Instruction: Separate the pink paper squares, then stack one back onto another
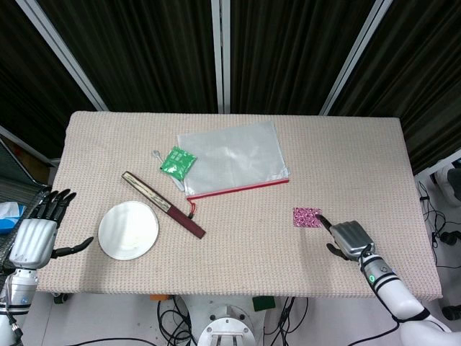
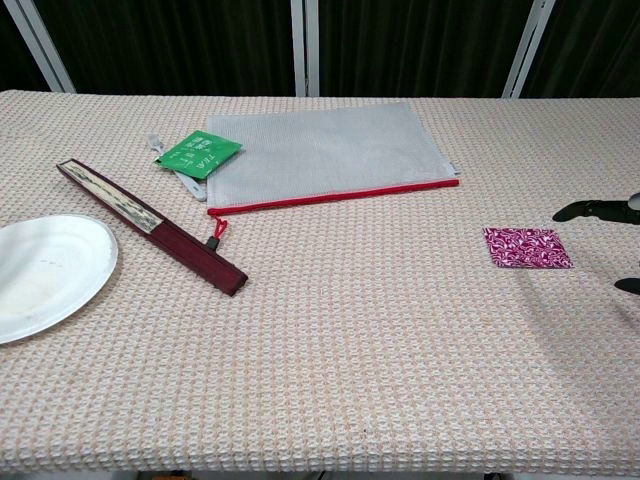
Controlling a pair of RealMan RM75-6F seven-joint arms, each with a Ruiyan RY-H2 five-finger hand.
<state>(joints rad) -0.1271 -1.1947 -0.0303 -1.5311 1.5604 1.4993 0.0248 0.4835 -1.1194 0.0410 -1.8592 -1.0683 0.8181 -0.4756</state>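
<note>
A pink patterned paper square (image 1: 307, 217) (image 2: 527, 248) lies flat on the right half of the table; it looks like a single stack. My right hand (image 1: 349, 238) hovers just right of it, one finger (image 1: 325, 222) stretched toward the square's right edge and the others curled in. In the chest view only two dark fingertips (image 2: 592, 210) of this hand reach in from the right edge, close to the square, holding nothing. My left hand (image 1: 37, 236) hangs off the table's left edge with fingers spread and nothing in it.
A white plate (image 1: 128, 230) sits at front left, a closed dark-red folding fan (image 1: 163, 203) beside it. Behind are a clear zip pouch with a red edge (image 1: 232, 156), a green packet (image 1: 177, 161) and a small white spoon (image 1: 156, 153). Woven cloth covers the table (image 1: 238, 267).
</note>
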